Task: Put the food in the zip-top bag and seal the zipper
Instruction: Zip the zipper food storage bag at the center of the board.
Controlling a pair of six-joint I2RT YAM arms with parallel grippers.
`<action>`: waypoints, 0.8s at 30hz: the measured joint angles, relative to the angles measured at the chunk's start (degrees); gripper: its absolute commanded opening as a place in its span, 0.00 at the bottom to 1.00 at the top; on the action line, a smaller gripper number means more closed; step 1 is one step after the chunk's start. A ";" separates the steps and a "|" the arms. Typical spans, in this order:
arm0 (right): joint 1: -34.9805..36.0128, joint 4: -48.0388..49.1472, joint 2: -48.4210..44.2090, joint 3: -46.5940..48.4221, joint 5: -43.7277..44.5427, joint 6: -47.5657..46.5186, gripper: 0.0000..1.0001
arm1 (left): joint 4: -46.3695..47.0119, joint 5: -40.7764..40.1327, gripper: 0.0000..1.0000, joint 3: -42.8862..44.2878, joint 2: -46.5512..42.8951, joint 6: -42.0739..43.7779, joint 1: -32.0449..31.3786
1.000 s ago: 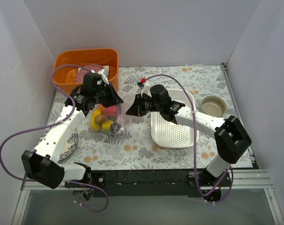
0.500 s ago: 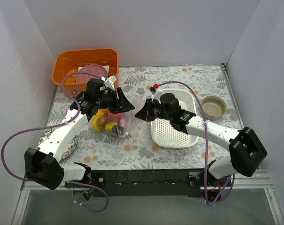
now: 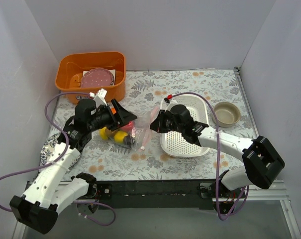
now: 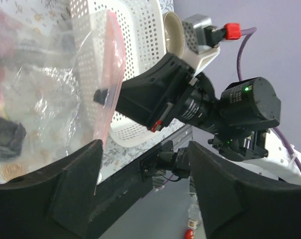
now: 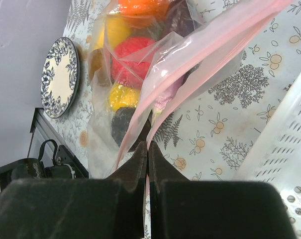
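Step in hand, as judged: sealing, not loading; the food [image 5: 133,55] lies inside the bag [image 4: 46,94], with orange, yellow, red and dark pieces visible through the plastic, though a full count cannot be made; no loose piece shows on the surface [image 3: 190,82]. The right claw [image 5: 148,152] is closed, pinching the pink zipper [image 5: 205,55] partway along the mouth; beyond its tips the two pink edges run forward and spread apart, so the mouth appears unsealed over most of its length. The left claw [image 4: 144,144] is spread wide and grips nothing; the bag sits just ahead of it and to one side, between the two claws, and the right claw faces it from across the bag. The white basket [image 3: 182,139] lies behind and beside the right claw; a patterned plate [image 5: 60,77] lies beyond the bag as seen from that claw. Next move, as judged: hold the pinched spot fixed with the right claw; bring the left claw onto the pink strip just beside that pinch; close on both edges together; press along the strip to its far end. Caution: the thin plastic may fold between the edges; the food bulges close to the mouth.
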 measured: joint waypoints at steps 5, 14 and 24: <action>0.00 0.02 -0.63 -0.02 0.35 0.20 0.01 | 1.92 0.11 0.98 -10.23 -7.37 -8.11 0.00; 0.00 0.07 -1.09 -0.02 0.35 0.13 0.01 | 8.04 3.48 0.98 -26.62 -15.54 -22.60 0.00; 0.00 0.07 -1.16 -0.02 0.37 0.09 0.01 | 13.81 4.09 0.98 -33.83 -21.33 -27.65 0.00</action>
